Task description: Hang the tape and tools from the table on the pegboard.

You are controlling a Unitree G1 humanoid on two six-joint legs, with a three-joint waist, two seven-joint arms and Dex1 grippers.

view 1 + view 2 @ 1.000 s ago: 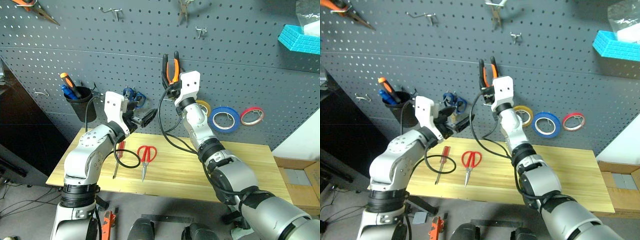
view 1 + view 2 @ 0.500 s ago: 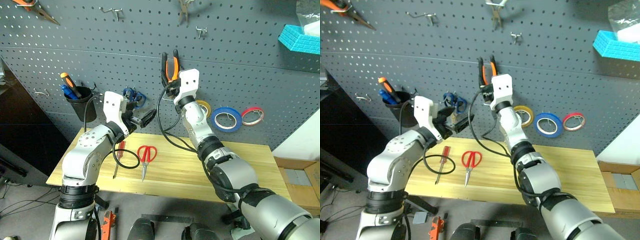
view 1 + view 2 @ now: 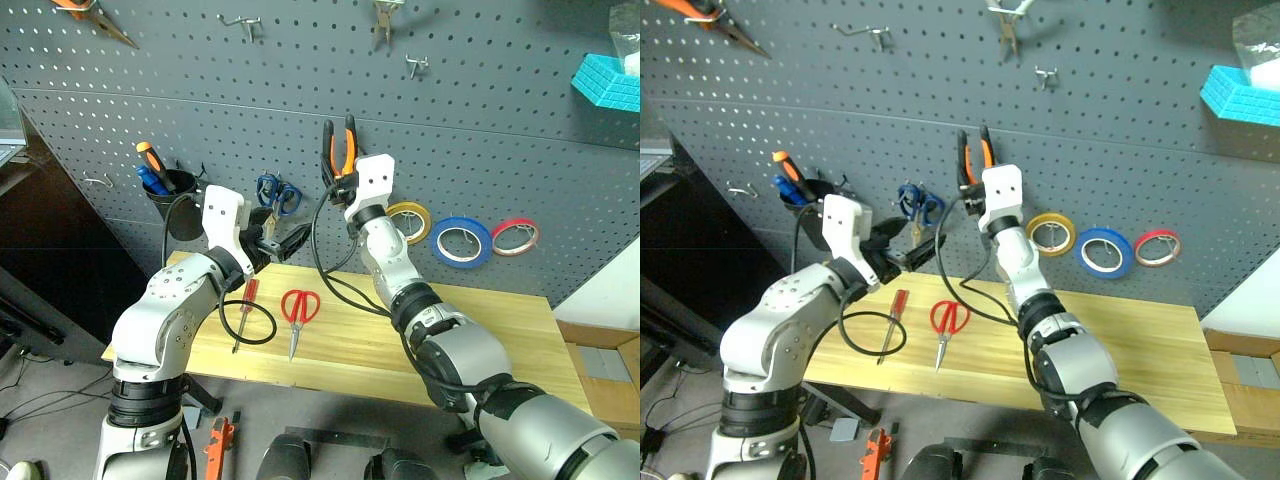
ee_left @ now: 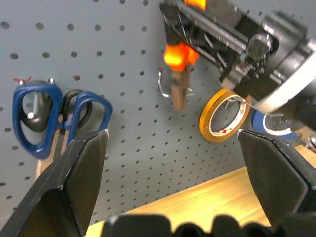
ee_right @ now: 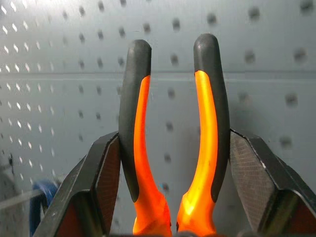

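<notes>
Pliers [image 5: 173, 138], stiff, fairly weighty and top-heavy with handles up, sit clamped at the rubbery orange-and-black grips in the right gripper [image 3: 345, 172] against the pegboard [image 3: 500, 120], while the left gripper [image 3: 278, 240] gapes wide, empty.

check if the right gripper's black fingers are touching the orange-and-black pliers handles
Touching. In the right wrist view, the right gripper has both fingers pressed against the outer sides of the orange-and-black pliers handles, no gap visible.

Dark grey pegboard [image 3: 520, 130] dotted with a grid of holes. Orange-and-black pliers [image 5: 175, 133]. Blue tape [image 3: 462, 241] with white core, beside yellow [image 3: 409, 220] and red rolls [image 3: 515, 235]. Red-handled scissors [image 3: 298, 309] on light, plank-grained wooden table [image 3: 480, 330].
</notes>
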